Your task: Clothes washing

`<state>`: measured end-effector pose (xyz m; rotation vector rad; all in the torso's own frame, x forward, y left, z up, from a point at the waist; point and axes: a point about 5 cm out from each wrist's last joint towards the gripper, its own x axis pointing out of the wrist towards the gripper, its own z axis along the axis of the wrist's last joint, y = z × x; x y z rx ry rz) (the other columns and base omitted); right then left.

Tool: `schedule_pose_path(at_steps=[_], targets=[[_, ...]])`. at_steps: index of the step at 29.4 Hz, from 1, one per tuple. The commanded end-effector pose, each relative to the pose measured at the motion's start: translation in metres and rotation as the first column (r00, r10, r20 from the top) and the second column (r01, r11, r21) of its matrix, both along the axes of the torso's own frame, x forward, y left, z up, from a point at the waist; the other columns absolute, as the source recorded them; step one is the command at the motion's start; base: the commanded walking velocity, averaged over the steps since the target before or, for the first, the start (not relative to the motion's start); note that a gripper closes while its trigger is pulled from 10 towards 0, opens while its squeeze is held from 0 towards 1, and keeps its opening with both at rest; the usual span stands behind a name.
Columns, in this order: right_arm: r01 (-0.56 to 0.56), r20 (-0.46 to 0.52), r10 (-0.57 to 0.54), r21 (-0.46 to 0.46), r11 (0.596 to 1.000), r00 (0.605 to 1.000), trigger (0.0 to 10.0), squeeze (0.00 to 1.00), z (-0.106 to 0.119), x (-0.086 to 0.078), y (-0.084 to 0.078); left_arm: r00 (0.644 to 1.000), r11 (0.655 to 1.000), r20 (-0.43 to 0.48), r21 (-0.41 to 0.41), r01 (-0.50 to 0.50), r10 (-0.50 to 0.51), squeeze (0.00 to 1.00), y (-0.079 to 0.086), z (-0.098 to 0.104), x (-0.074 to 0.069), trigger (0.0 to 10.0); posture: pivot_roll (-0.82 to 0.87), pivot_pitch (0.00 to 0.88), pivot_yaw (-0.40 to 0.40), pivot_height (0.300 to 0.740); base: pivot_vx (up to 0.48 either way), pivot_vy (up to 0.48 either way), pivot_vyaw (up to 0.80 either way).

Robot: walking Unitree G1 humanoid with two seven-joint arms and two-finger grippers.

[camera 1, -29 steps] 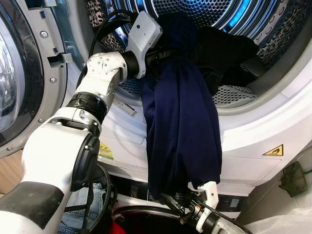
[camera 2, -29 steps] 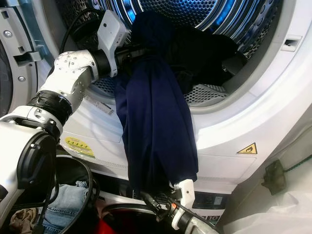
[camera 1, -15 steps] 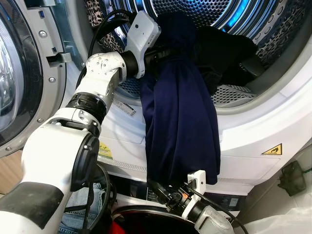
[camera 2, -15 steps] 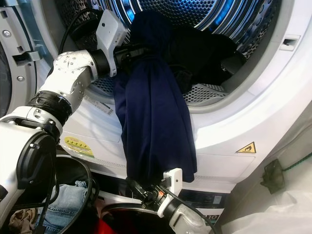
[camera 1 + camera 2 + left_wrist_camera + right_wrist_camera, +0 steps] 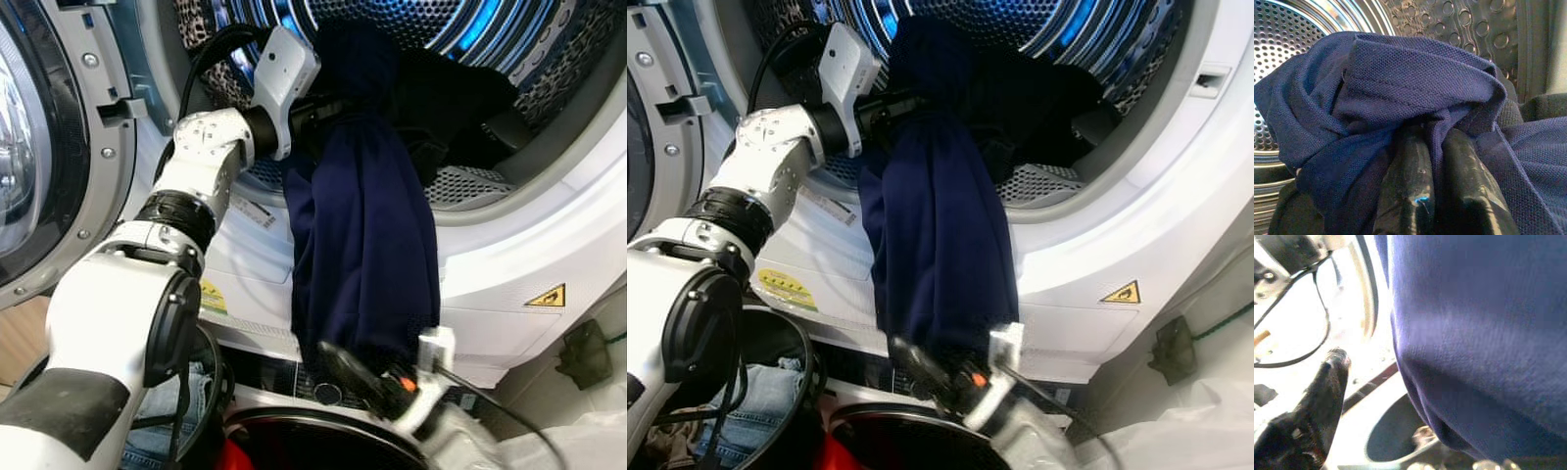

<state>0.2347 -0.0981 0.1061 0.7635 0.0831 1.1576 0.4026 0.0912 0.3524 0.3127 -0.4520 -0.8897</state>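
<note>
Dryer drum [image 5: 549, 59] gapes ahead; left end effector [image 5: 1435, 166] pinches a navy shirt [image 5: 362, 235] draped over its rim. Right end effector [image 5: 343, 364], blurred below the hem, can't be judged.

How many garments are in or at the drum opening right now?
2 that I can tell apart: a navy shirt held by the left gripper, draped out over the drum rim, and dark clothing inside the drum. More may be hidden behind.
</note>
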Motion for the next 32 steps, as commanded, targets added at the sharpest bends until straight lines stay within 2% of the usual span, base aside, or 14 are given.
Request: schedule_pose_path(at_steps=[1, 6, 9, 12, 15, 20, 25, 26, 29, 32], targets=[[0.013, 0.056, -0.014, 0.029, 0.999, 0.998, 10.0, 0.00, 0.017, 0.006, 0.003, 0.996, 1.000, -0.092, 0.014, 0.000, 0.001, 0.00, 0.005, -0.024, 0.004, 10.0, 0.03, 0.000, -0.035, 0.740, 0.000, 0.000, 0.00], [0.058, 0.096, -0.061, 0.040, 0.998, 0.993, 10.0, 0.00, 0.033, 0.019, 0.009, 0.996, 1.000, -0.094, 0.009, 0.006, -0.005, 0.00, 0.005, -0.024, 0.003, 10.0, 0.04, 0.000, -0.035, 0.740, 0.000, 0.000, 0.00], [0.048, 0.118, -0.055, 0.055, 0.997, 0.991, 10.0, 0.00, 0.042, 0.020, 0.014, 0.995, 1.000, -0.095, 0.009, 0.011, -0.011, 0.00, 0.004, -0.025, 0.003, 10.0, 0.04, 0.000, -0.035, 0.740, 0.000, 0.000, 0.00], [0.057, 0.173, -0.077, 0.118, 0.991, 0.982, 10.0, 0.00, 0.069, 0.026, 0.023, 0.995, 1.000, -0.098, 0.001, 0.025, -0.025, 0.00, 0.005, -0.025, 0.003, 10.0, 0.04, 0.000, -0.034, 0.740, 0.000, 0.000, 0.00], [0.094, 0.225, -0.123, 0.134, 0.986, 0.967, 10.0, 0.00, 0.091, 0.035, 0.032, 0.994, 0.999, -0.098, -0.007, 0.045, -0.046, 0.00, 0.005, -0.025, 0.002, 10.0, 0.05, 0.000, -0.035, 0.740, 0.000, 0.000, 0.00], [0.142, 0.236, -0.178, 0.162, 0.977, 0.955, 10.0, 0.00, 0.107, 0.044, 0.035, 0.988, 0.993, -0.114, -0.064, 0.102, -0.108, 0.00, 0.004, -0.022, 0.000, 10.0, 0.05, 0.000, -0.038, 0.740, 0.000, 0.000, 0.00], [0.213, 0.269, -0.253, 0.167, 0.963, 0.929, 10.0, 0.00, 0.130, 0.054, 0.040, 0.955, 0.957, -0.093, -0.100, 0.273, -0.282, 0.00, 0.001, -0.006, -0.009, 10.0, 0.06, 0.000, -0.041, 0.740, 0.000, 0.000, 0.00], [0.225, 0.281, -0.269, 0.178, 0.958, 0.921, 10.0, 0.00, 0.138, 0.056, 0.041, 0.939, 0.938, -0.067, -0.111, 0.329, -0.337, 0.00, 0.001, 0.002, -0.013, 10.0, 0.06, 0.000, -0.041, 0.740, 0.000, 0.000, 0.00], [0.261, 0.288, -0.312, 0.204, 0.944, 0.905, 10.0, 0.00, 0.152, 0.063, 0.042, 0.912, 0.906, -0.030, -0.136, 0.401, -0.408, 0.00, 0.004, 0.016, -0.018, 10.0, 0.07, 0.000, -0.041, 0.740, 0.000, 0.000, 0.00], [0.297, 0.294, -0.365, 0.251, 0.921, 0.884, 10.0, 0.00, 0.170, 0.072, 0.040, 0.900, 0.893, 0.008, -0.119, 0.434, -0.436, 0.00, 0.007, 0.027, -0.023, 10.0, 0.07, 0.000, -0.041, 0.740, 0.000, 0.000, 0.00]])
